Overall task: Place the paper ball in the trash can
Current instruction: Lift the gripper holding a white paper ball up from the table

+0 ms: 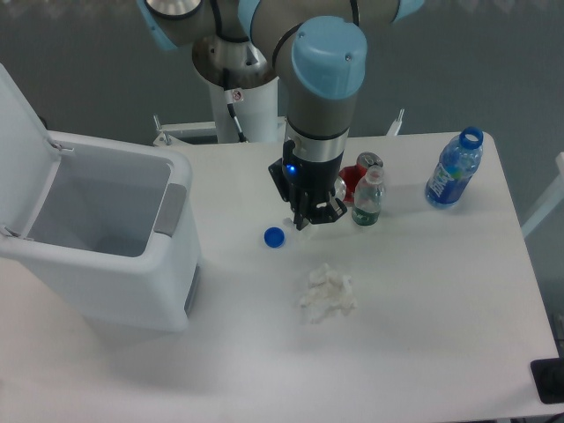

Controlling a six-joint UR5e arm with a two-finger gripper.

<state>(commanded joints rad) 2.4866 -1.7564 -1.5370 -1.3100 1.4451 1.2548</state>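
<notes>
- White crumpled paper ball lies on the white table, toward the camera from the gripper and apart from it
- Gripper points down over the table; whether its fingers are spread or closed cannot be told
- Trash can stands at the left, lid up
- Blue bottle cap lies just left of the gripper; small bottle, red can and blue bottle stand to its right

White table under even light, dark grey wall behind, grey floor at right edge
</notes>
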